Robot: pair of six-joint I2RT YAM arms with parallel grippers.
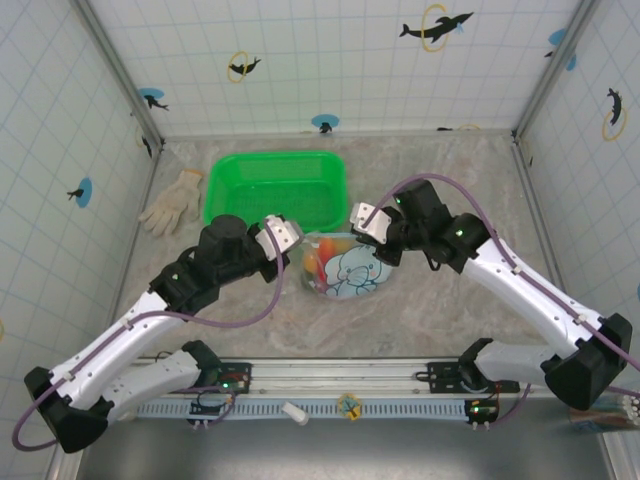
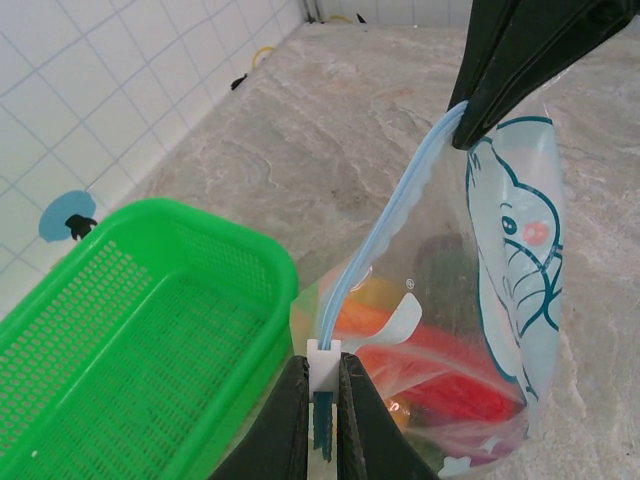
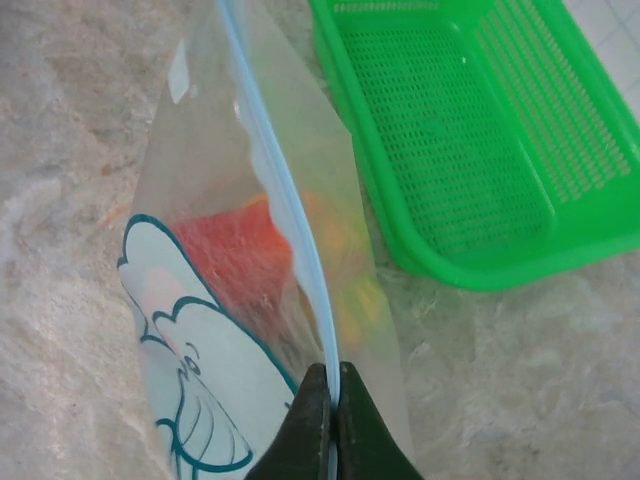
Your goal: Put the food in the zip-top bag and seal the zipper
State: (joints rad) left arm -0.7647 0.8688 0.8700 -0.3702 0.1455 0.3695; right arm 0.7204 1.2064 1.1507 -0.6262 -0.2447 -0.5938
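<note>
Robot lab test cell, seen from above. A left arm and a right arm, white and black, are bolted to a metal rail at the near edge of a stone-look table. Purple cables loop along them. White grid-printed walls box the table in, joined by metal posts and dotted with dolphin stickers (some ringed in yellow, some on blue discs). Props sit on the table: a green basket, a glove, a bag of toy food.
</note>
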